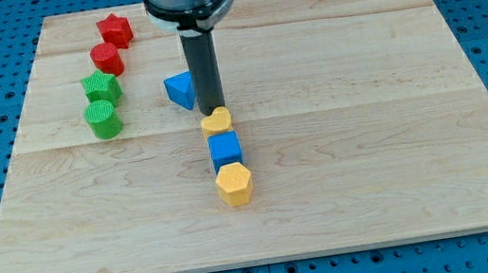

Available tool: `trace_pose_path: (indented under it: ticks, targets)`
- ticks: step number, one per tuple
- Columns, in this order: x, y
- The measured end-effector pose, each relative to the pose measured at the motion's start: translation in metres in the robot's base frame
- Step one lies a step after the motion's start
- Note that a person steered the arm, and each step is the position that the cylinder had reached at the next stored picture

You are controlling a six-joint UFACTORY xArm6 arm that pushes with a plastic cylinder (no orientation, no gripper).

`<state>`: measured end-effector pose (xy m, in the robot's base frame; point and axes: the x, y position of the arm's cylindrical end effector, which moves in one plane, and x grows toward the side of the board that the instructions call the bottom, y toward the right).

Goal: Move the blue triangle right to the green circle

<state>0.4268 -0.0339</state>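
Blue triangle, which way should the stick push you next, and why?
Probably a short push toward the view's left. My tip sits just right of the blue triangle, close beside it, and the green circle lies further left and slightly lower, so a leftward nudge should slide the triangle toward it.

Red star [115, 29], yellow heart [217, 120] (touching blue cube [225, 149]).

My tip [212, 108] sits just right of the blue triangle [180, 90].
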Motion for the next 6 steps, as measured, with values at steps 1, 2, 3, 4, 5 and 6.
trace_pose_path:
  ticks: [1,2,3,4,5,6]
  targets:
    - [0.006,-0.001]
    - [-0.026,0.014]
    - [-0.07,-0.02]
    - [-0.043,-0.042]
    - [-0.029,-0.042]
    - [-0.037,-0.035]
